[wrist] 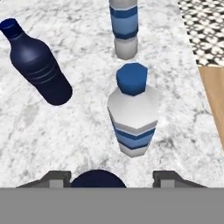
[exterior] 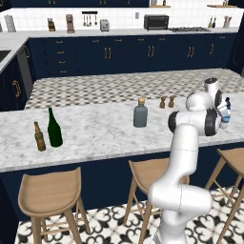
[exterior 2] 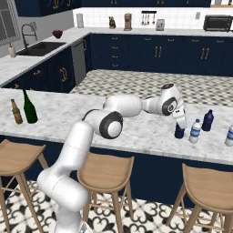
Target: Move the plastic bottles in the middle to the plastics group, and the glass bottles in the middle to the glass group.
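My gripper hangs over the right part of the marble island, open. The dark navy plastic bottle stands upright between the fingers; in the hand view its round top reaches the left fingertip, with a gap only to the right one. Just beyond stands a clear-whitish bottle with a blue cap. Further on are a slim dark blue bottle and another whitish bottle. The grey glass bottle with a tan stopper stands mid-island. The green wine bottle and brown beer bottle stand at the left.
The island's near edge runs close to the whitish bottles. Wooden stools line the front of the island. Two small shakers sit behind the grey bottle. My own arm blocks part of the right end in the left base view.
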Motion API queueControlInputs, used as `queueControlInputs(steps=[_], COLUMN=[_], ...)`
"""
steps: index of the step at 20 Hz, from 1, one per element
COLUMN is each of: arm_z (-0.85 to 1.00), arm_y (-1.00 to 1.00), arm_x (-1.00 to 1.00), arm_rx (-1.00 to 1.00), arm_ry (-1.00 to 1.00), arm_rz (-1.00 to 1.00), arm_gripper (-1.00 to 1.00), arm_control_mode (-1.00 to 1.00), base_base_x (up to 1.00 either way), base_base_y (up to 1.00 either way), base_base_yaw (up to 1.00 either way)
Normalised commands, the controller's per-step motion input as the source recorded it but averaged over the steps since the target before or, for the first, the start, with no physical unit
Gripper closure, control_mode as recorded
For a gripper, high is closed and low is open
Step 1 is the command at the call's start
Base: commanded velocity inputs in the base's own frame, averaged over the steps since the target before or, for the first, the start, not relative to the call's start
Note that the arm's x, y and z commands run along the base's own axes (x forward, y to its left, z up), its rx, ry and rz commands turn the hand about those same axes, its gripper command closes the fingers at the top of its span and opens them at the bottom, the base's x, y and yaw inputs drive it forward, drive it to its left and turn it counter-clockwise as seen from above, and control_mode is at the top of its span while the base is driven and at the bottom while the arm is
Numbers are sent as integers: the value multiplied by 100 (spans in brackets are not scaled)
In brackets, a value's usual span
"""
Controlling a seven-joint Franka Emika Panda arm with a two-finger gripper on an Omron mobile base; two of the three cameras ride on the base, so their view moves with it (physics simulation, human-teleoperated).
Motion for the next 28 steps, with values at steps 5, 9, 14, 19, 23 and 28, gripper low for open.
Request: queueControlInputs(steps=[5,9,14,19,23,28], arm_z=[16,41,18,-4,16,23], arm_y=[1,5,39,69,67,70], arm_x=[-2,-21,-66,-80,-52,-54], arm_rx=[0,0,0,0,0,-4], arm_ry=[0,0,0,-2,-1,10], arm_rz=[0,0,2,7,27,58], arm_gripper=[-100,-100,-100,-100,-100,-100], arm_control_mode=[-100,-100,-100,-100,-100,-100], base_base_x=[0,0,0,0,0,0], base_base_y=[0,0,0,0,0,0], base_base_yaw=[0,0,0,0,0,0])
